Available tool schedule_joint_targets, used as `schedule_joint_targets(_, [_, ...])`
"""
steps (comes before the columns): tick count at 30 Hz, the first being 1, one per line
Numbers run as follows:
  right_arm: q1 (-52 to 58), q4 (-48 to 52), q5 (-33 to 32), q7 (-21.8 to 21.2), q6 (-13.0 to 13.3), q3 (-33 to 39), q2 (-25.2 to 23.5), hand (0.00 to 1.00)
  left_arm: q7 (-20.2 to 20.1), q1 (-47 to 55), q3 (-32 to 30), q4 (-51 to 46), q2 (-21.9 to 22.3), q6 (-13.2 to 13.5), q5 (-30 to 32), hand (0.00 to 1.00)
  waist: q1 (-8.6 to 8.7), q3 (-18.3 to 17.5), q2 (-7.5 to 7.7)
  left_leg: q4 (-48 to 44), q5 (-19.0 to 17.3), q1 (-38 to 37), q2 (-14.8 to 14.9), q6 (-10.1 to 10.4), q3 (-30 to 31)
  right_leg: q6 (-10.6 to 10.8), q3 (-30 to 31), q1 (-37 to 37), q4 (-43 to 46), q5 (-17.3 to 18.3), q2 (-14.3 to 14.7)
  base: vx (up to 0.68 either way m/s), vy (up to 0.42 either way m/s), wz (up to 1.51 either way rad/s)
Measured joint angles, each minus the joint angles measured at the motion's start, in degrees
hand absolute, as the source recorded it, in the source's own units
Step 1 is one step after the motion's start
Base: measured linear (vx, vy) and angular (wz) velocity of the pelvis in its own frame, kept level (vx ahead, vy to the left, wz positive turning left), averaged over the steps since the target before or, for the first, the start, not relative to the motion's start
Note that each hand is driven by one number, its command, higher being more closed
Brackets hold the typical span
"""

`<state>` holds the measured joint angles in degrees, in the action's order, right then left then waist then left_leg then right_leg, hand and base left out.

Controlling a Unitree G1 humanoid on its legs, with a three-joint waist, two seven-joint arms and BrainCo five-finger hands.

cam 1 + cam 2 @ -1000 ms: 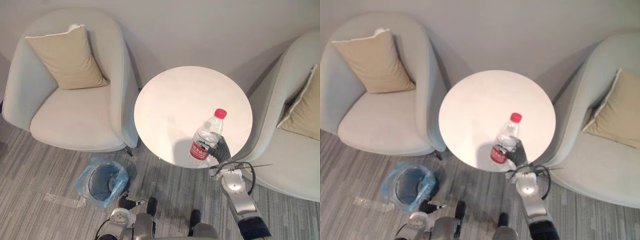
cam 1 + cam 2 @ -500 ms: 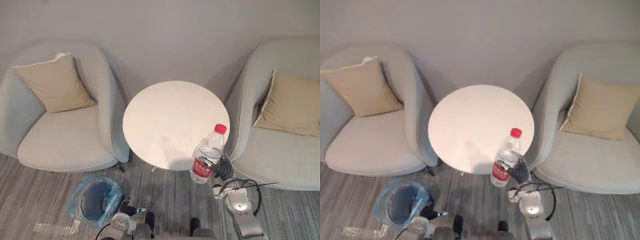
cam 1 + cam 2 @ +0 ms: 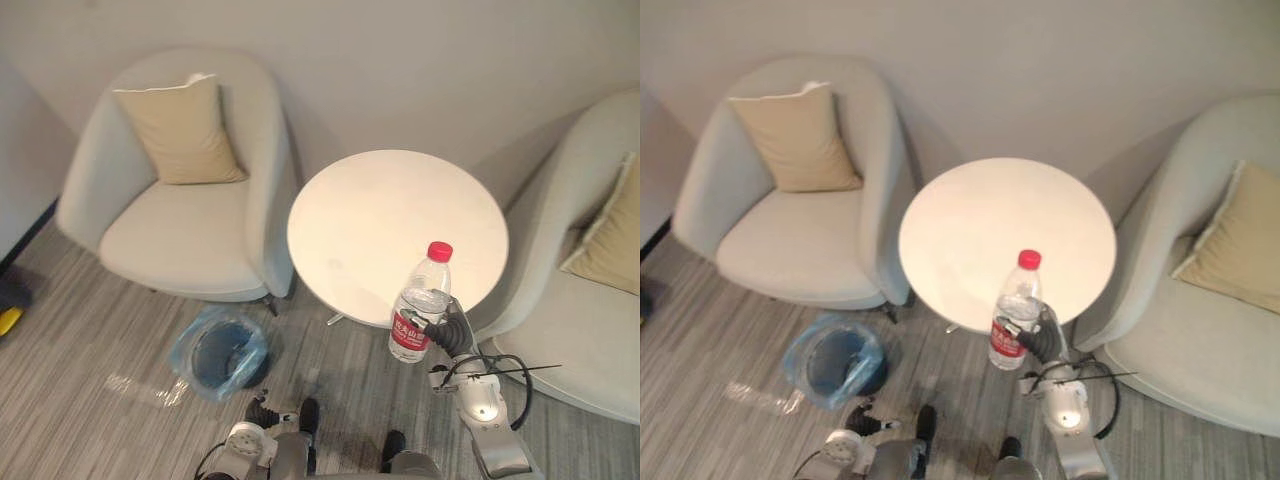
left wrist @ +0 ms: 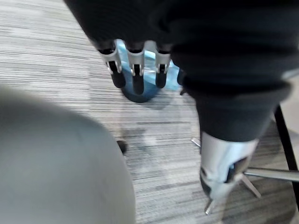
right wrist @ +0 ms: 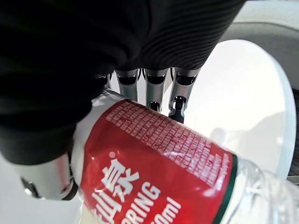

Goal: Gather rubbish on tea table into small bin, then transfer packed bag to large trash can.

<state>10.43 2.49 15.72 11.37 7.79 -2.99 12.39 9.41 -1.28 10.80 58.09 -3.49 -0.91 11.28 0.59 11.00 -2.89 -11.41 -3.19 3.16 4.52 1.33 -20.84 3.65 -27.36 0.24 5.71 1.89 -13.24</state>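
Bottle (image 3: 418,305) stands upright, gripped by curled right hand (image 3: 448,333), at table (image 3: 380,220) edge.

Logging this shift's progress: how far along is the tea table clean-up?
Done: the table top looks bare. In hand: the right hand grips the bottle upright near the table's front edge. Left: dropping it in the blue-lined small bin on the floor, then moving the bag.

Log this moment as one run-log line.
right hand: shut on water bottle, upright, at near edge of table | left hand: open, empty | small bin: on floor, blue bag liner
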Motion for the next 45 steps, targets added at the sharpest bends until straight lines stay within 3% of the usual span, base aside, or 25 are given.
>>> schedule_joint_targets(2, [-0.3,-0.1,0.2,0.7,-0.4,0.8,-0.1,1.00,-0.4,0.3,0.4,0.1,0.2,-0.2,0.6,0.00,0.63,-0.5,-1.68,8.2,0.0,-3.0,0.5,1.8,1.0,0.9,-3.0,-0.2,-0.5,-1.0,0.9,-0.04,0.152,0.93])
schedule_joint_targets(4, [-1.0,-2.7,0.2,0.8,-0.9,-0.2,-2.3,1.00,-0.8,0.2,0.4,-0.3,-1.1,0.0,0.6,0.00,-0.58,-0.5,1.32,12.7,3.3,-3.2,-1.8,1.1,2.3,1.8,-3.8,0.2,-3.4,-3.5,0.4,-0.11,0.194,0.63])
schedule_joint_targets(6, [-2.3,-5.0,0.7,0.7,-1.0,-2.4,-3.8,1.00,-0.7,0.3,0.4,-0.5,-1.4,0.1,0.6,0.00,-0.74,-0.6,1.96,13.6,3.8,-3.9,-3.1,0.4,2.5,2.3,-3.8,1.2,-4.5,-4.5,-0.3,-0.08,0.142,0.13])
schedule_joint_targets(12, [-4.7,-12.5,2.1,-0.6,-1.5,-7.1,-5.6,1.00,-0.6,1.0,-0.2,-0.3,-1.5,0.2,0.9,0.00,-1.06,-0.8,1.15,17.3,4.2,-7.3,-5.8,-1.1,2.7,3.3,-3.3,2.7,-3.8,-4.4,-2.5,-0.04,0.093,0.02])
schedule_joint_targets(14, [-4.7,-13.7,2.2,-1.1,-2.0,-8.0,-5.5,1.00,-0.6,1.0,-0.7,-0.2,-1.6,0.2,0.9,0.00,-1.20,-0.6,1.51,17.4,3.2,-7.7,-7.1,-1.7,3.3,4.5,-3.0,1.6,1.7,-0.4,-4.8,0.01,0.055,0.25])
schedule_joint_targets(15, [-4.5,-13.7,2.1,-1.4,-2.1,-7.9,-5.3,1.00,-0.6,1.0,-0.8,-0.2,-1.9,0.2,0.9,0.00,-0.74,-0.1,2.20,16.8,2.5,-8.0,-7.8,-2.0,4.9,4.3,0.9,0.5,5.7,4.1,-5.2,0.07,0.007,0.65])
schedule_joint_targets(16, [-3.9,-13.3,2.1,-1.4,-2.1,-7.7,-5.3,1.00,-0.6,1.0,-0.7,-0.2,-2.3,0.2,0.8,0.00,-0.15,0.3,3.23,13.5,1.1,-6.7,-8.2,-2.6,7.9,2.2,7.1,-0.3,8.5,9.0,-4.2,0.09,-0.005,0.86])
schedule_joint_targets(18, [-2.3,-12.4,2.1,-1.4,-2.1,-6.8,-5.1,1.00,-0.5,1.0,-0.7,-0.3,-2.5,0.5,0.3,0.00,0.12,0.2,4.04,8.0,-1.7,-4.3,-9.2,-2.9,11.1,-0.3,13.4,0.0,9.6,11.9,-1.8,0.12,-0.033,1.17])
schedule_joint_targets(19, [-2.3,-12.5,2.1,-1.5,-2.1,-5.9,-3.7,1.00,-0.4,0.7,-2.2,-0.8,-2.6,0.5,-0.5,0.00,0.04,0.3,4.75,4.9,-3.8,-4.3,-10.1,-5.2,15.3,-0.8,17.9,-2.1,18.2,12.1,-1.5,0.20,-0.028,1.08])
schedule_joint_targets(20, [-2.9,-12.8,2.2,-1.7,-2.2,-6.1,-3.2,1.00,0.1,0.6,-2.7,-0.8,-2.2,0.4,-0.6,0.00,-0.18,0.9,4.17,4.3,-4.0,-4.7,-9.7,-5.4,16.3,-2.1,19.1,-5.4,23.0,12.7,-1.2,0.22,-0.063,0.89])
schedule_joint_targets(21, [-3.0,-12.9,2.2,-1.7,-2.2,-6.1,-2.9,1.00,0.5,0.1,-2.7,-0.5,-2.0,0.0,-0.6,0.00,0.23,1.5,2.48,3.6,-4.9,-4.7,-7.7,-5.0,17.8,-2.8,21.2,-7.5,24.9,13.8,2.1,0.18,-0.045,0.59])
schedule_joint_targets(22, [-3.4,-13.0,2.1,-1.8,-2.1,-6.4,-3.0,1.00,0.6,-0.4,-2.7,-0.1,-2.4,-0.6,-0.8,0.00,0.26,2.5,1.14,3.4,-5.5,-5.7,-5.2,-4.4,19.9,-2.5,23.2,-10.2,22.9,13.7,7.1,0.23,-0.066,0.88])
schedule_joint_targets(23, [-3.1,-13.0,2.1,-1.8,-2.1,-6.5,-3.4,1.00,0.6,-0.4,-2.8,0.0,-3.2,-1.0,-0.9,0.00,0.38,2.9,1.59,4.6,-5.5,-7.2,-4.6,-4.2,21.9,-1.2,25.1,-12.3,18.5,11.4,9.8,0.32,-0.102,0.90])
schedule_joint_targets(25, [-2.5,-12.9,2.0,-1.9,-2.1,-6.2,-3.4,1.00,0.6,-0.3,-2.9,0.0,-4.0,-1.2,-1.3,0.00,0.84,3.2,3.84,5.3,-5.8,-9.1,-5.6,-2.9,24.6,-0.2,28.4,-13.0,9.4,5.6,10.6,0.32,-0.168,1.03])
schedule_joint_targets(26, [-2.3,-12.8,2.0,-1.9,-2.4,-6.1,-3.4,1.00,0.6,-0.2,-2.9,0.1,-4.3,-1.2,-1.3,0.00,0.93,2.6,6.34,4.3,-7.5,-9.6,-7.0,-2.1,26.6,0.5,30.7,-13.1,5.1,-0.2,9.9,0.28,-0.198,1.02])
schedule_joint_targets(27, [-2.1,-12.8,2.0,-1.9,-2.5,-6.0,-3.4,1.00,0.6,-0.2,-2.9,0.4,-4.4,-1.2,-1.3,0.00,1.24,2.4,6.78,3.2,-8.5,-9.6,-7.4,-1.8,27.9,0.6,31.0,-12.9,5.6,-3.5,9.5,0.43,-0.296,1.22])
schedule_joint_targets(28, [-1.8,-12.6,1.8,-2.0,-2.8,-4.8,-3.0,1.00,0.6,-0.2,-3.1,1.2,-2.9,-1.3,-1.3,0.00,1.65,1.7,4.20,0.6,-10.6,-9.2,-5.2,-0.3,29.5,-1.4,27.5,-12.1,6.9,-2.9,10.6,0.45,-0.256,0.91])
schedule_joint_targets(29, [-2.1,-12.5,1.8,-2.1,-2.8,-4.1,-2.6,1.00,0.6,0.3,-3.1,1.0,-2.1,-1.3,-1.3,0.00,1.32,1.2,2.85,0.3,-11.2,-8.7,-3.8,0.5,29.3,-2.4,26.2,-12.1,7.0,-2.1,11.5,0.46,-0.224,0.80])
schedule_joint_targets(31, [-3.1,-12.5,1.8,-2.3,-2.9,-3.7,-2.7,1.00,0.6,0.2,-3.4,1.1,-1.4,-1.7,-1.3,0.00,1.20,1.0,1.53,-0.3,-11.3,-8.4,-1.9,1.0,29.2,-3.6,23.9,-11.1,6.7,-1.2,12.6,0.26,-0.103,0.38])
schedule_joint_targets(34, [-3.1,-12.4,1.7,-2.4,-2.9,-2.2,-2.8,1.00,0.5,0.2,-4.2,1.1,-0.6,-2.0,-1.2,0.00,1.47,1.0,1.50,-6.0,-10.6,-8.1,-0.6,2.2,27.9,-4.8,20.3,-5.4,4.0,-0.4,12.8,0.29,-0.111,0.71])
schedule_joint_targets(36, [-2.8,-12.4,1.6,-2.3,-2.8,-1.6,-2.9,1.00,0.5,0.3,-4.1,1.0,-0.2,-2.0,-1.2,0.00,1.06,0.9,1.55,-11.1,-11.1,-6.9,0.8,3.3,21.7,-5.0,19.1,-0.8,1.5,-0.3,12.3,0.15,-0.002,0.58])
schedule_joint_targets(39, [-3.4,-12.4,1.6,-2.0,-2.8,-1.0,-2.6,1.00,0.4,-0.2,-4.1,1.0,-0.2,-2.1,-0.7,0.00,1.33,0.9,1.38,-10.1,-11.9,-3.0,4.4,3.9,12.7,-4.6,16.8,0.1,-0.8,0.3,11.0,0.05,0.069,0.54])
schedule_joint_targets(40, [-3.0,-12.5,1.6,-1.8,-3.1,-0.3,-2.5,1.00,0.4,-0.4,-3.0,0.9,-0.2,-2.2,-0.2,0.00,1.70,0.9,0.97,-5.7,-9.8,-1.6,5.2,3.6,11.7,-3.9,15.1,0.0,-0.8,0.2,10.3,-0.01,0.171,0.79])
schedule_joint_targets(41, [-2.4,-12.7,1.6,-1.7,-3.1,0.0,-2.4,1.00,0.3,-0.4,-2.3,0.9,-0.2,-2.1,0.1,0.00,1.90,0.6,0.50,-4.2,-8.5,-1.4,5.3,5.0,12.2,-2.9,14.8,0.1,-0.8,0.7,10.4,-0.02,0.133,0.55])
schedule_joint_targets(45, [-1.3,-14.0,1.8,-1.7,-3.2,-2.6,-3.6,1.00,0.5,-0.3,-1.8,0.8,-0.6,-2.1,1.1,0.00,0.93,0.3,0.96,-2.7,-8.0,-4.3,1.7,4.2,10.8,-0.5,17.9,1.9,-2.1,-0.4,7.7,-0.01,0.186,-0.08])
